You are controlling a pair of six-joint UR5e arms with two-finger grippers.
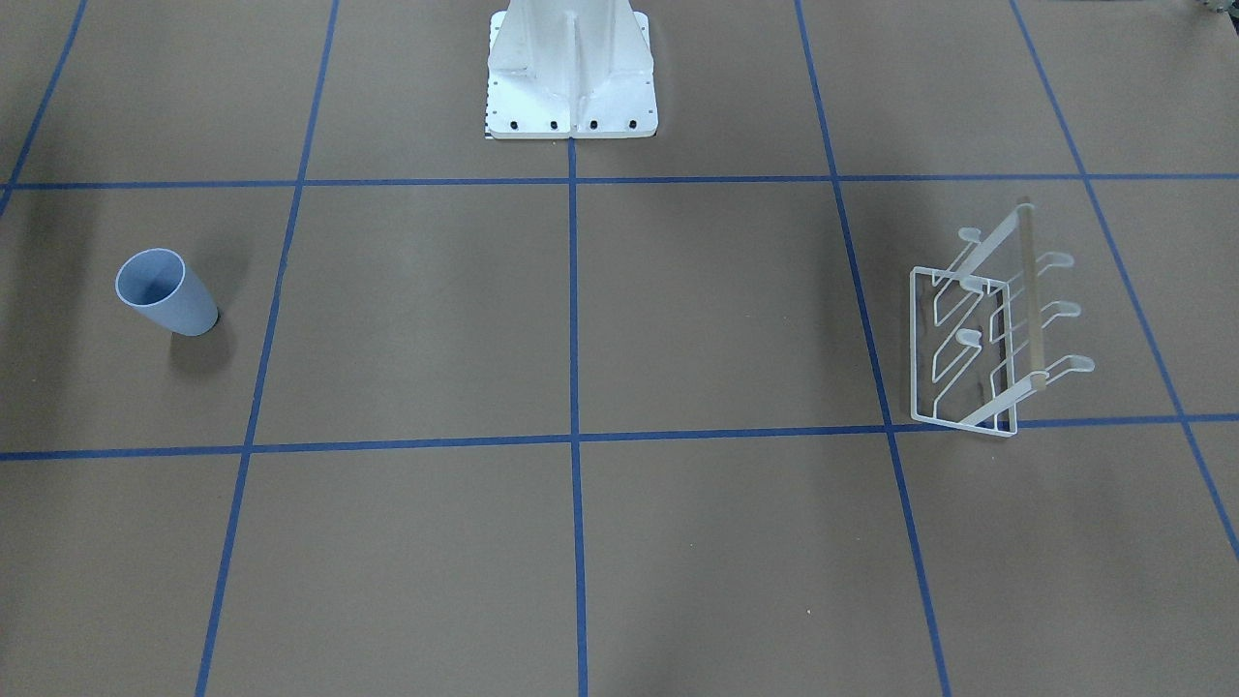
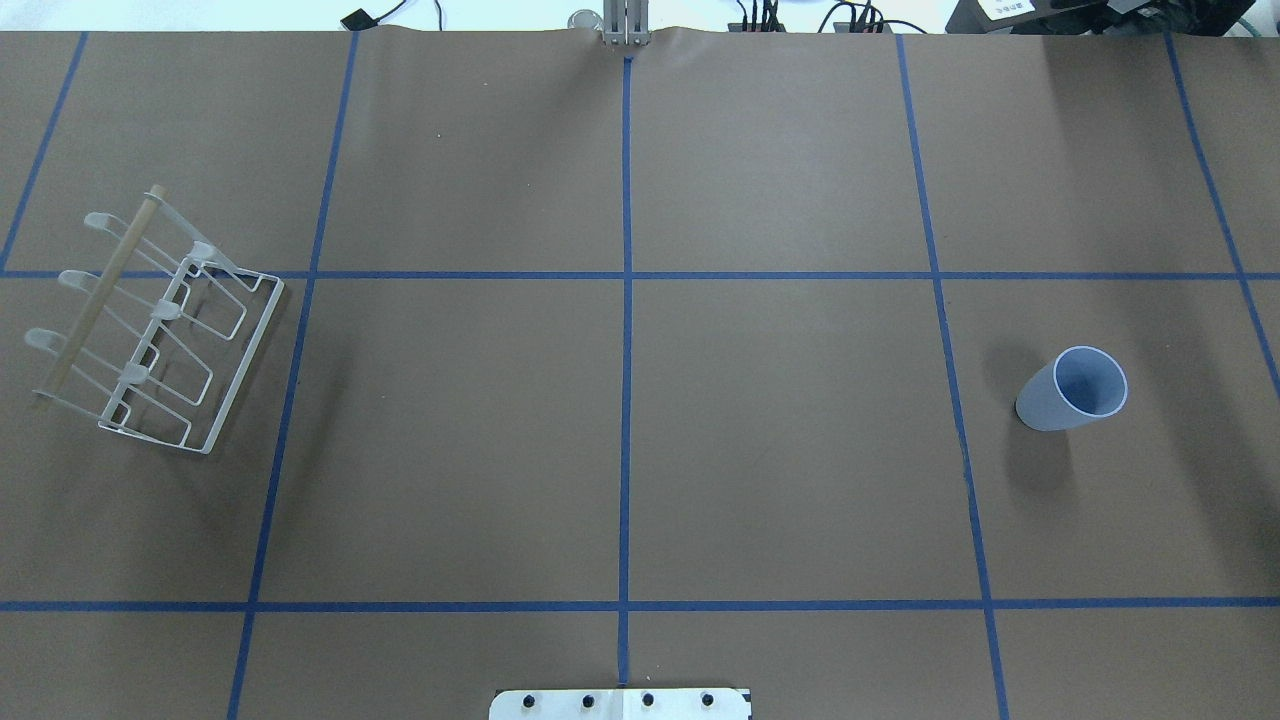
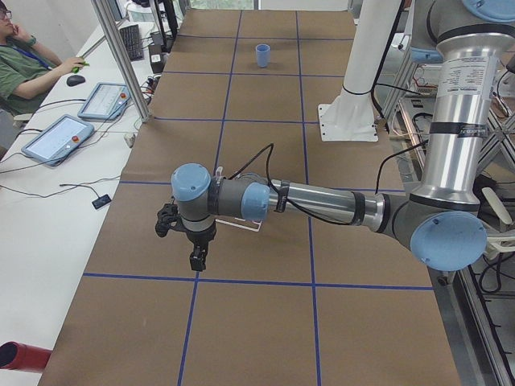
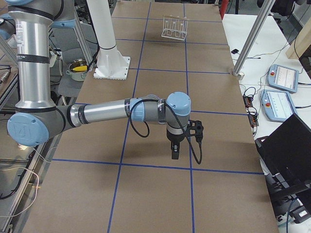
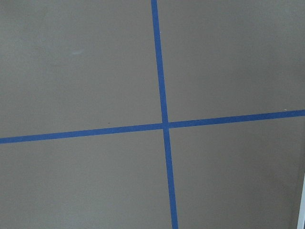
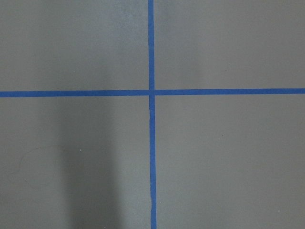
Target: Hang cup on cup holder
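Overhead, left to right: cup holder [image 2: 163,308] stands at the bench's [image 2: 780,450] left side; cup [image 2: 1070,390] stands upright, mouth up, well apart at the right side. Left claw [image 3: 197,259] and right claw [image 4: 175,151] hang pointing down over the bench, neither holding the cup. Their opening: cannot tell from the side views.

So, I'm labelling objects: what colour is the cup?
The cup is pale blue-grey, clearest in the overhead exterior view.

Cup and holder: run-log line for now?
cup: upright, robot's right, not hung | cup holder: robot's left, prongs empty | left gripper: above table, open/shut unclear | right gripper: above table, open/shut unclear
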